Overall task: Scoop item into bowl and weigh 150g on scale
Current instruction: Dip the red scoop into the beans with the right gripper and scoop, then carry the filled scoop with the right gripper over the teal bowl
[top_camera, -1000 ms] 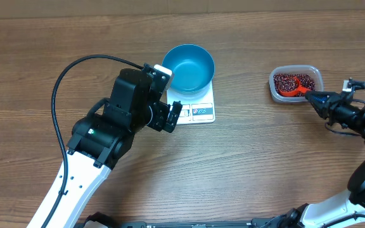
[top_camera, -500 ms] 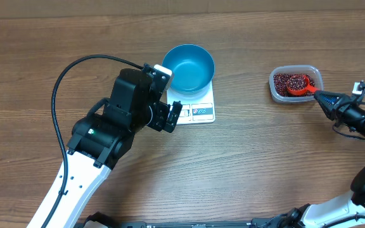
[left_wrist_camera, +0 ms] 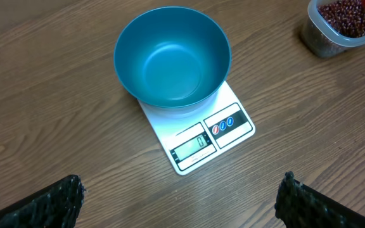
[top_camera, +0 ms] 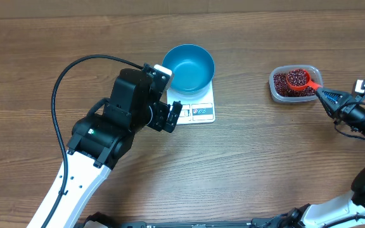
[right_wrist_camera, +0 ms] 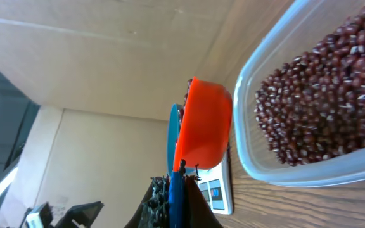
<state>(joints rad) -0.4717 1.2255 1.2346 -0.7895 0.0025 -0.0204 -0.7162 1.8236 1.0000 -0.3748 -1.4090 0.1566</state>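
Observation:
Small red-brown beans, the item, fill a clear tub at the right. My right gripper is shut on the handle of an orange scoop. The scoop holds beans and hangs over the tub. The blue bowl sits empty on the white scale. Just left of the scale's display edge, my left gripper stands open with nothing between its fingers.
The left arm and its black cable take up the table's left half. The tub's near wall rises between the scoop and the table in the right wrist view. Bare wood lies between the scale and the tub.
The right gripper has drawn back to the right and raised the scoop out of the bean heap; the scoop now carries beans. The left arm has not moved.

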